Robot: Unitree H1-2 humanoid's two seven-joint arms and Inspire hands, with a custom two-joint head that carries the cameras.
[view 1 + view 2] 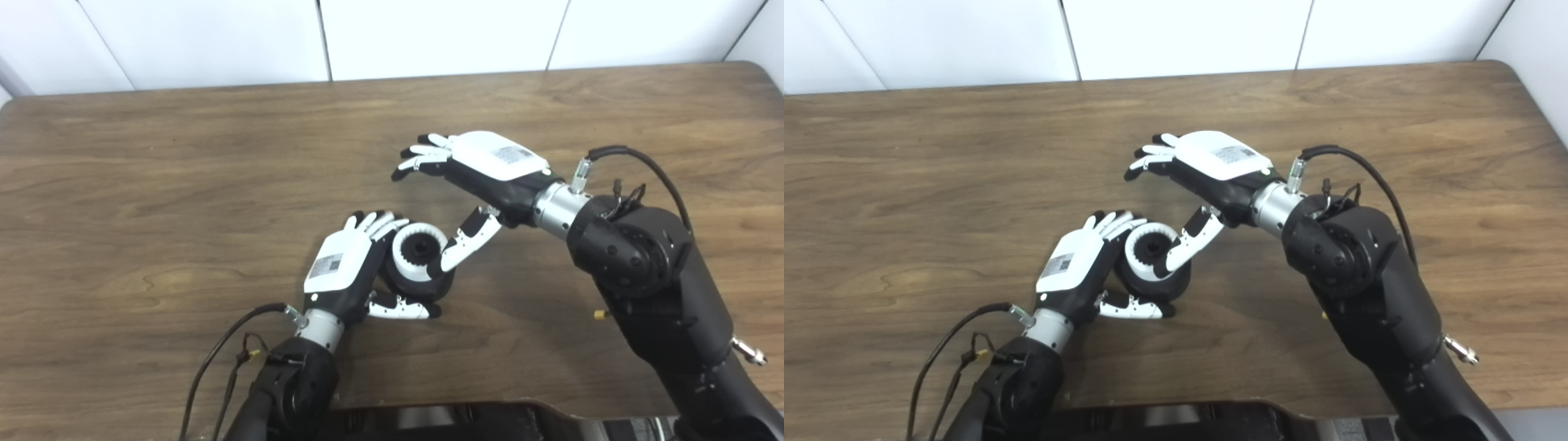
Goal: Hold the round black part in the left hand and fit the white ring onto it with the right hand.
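White wall panels back a brown wooden tabletop (153,184). Near its middle the left robot hand (343,269) is letting go of the black part (422,286), fingers curled behind it and thumb along its front. The white ring (418,250) sits on the part, its toothed bore facing up and tipped a little toward the camera; whether it is fully seated I cannot tell. The right robot hand (484,168) is open just right of the ring, its thumb touching the rim and its fingers spread well above, holding nothing.
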